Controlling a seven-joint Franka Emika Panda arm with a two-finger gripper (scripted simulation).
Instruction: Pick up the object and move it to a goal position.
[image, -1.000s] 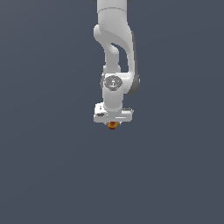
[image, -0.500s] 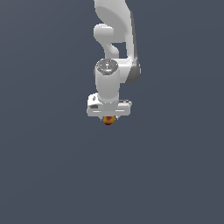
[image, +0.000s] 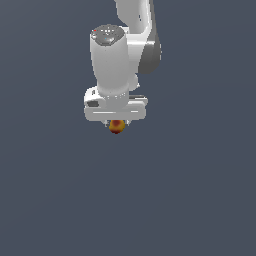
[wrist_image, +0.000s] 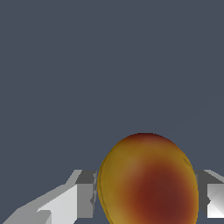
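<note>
You have one arm (image: 125, 55), one gripper (image: 116, 124) and one ball (image: 116, 127) to account for here, and that is the whole count: a single white Panda arm coming down from the top of the exterior view, a single white pincer at its end, and a single small round ball mottled orange-yellow with dark red patches. Everything else you see is a flat, even grey-blue backdrop (image: 200, 190) with no edge or surface marked on it.

You will find no bowl, tray, box or other holder in either view, so nothing sits inside anything.

Look at the pincer next. In the exterior view its broad white body hangs crosswise under the wrist, and the ball peeks out just beneath the middle of it, much smaller than the pincer itself. The fingers are too short and hidden there for you to judge. The wrist view settles it: the ball (wrist_image: 148, 181) fills the space between the two white fingers (wrist_image: 65, 203), one pressed against each flank, with no gap showing on either side. So the jaws are drawn in and clamped on the ball, closed only as far as its width allows.

As for where the ball is, you see it held under the pincer, slightly left of centre in the exterior view and in its upper half. No shadow or ground line shows how high that is.
</note>
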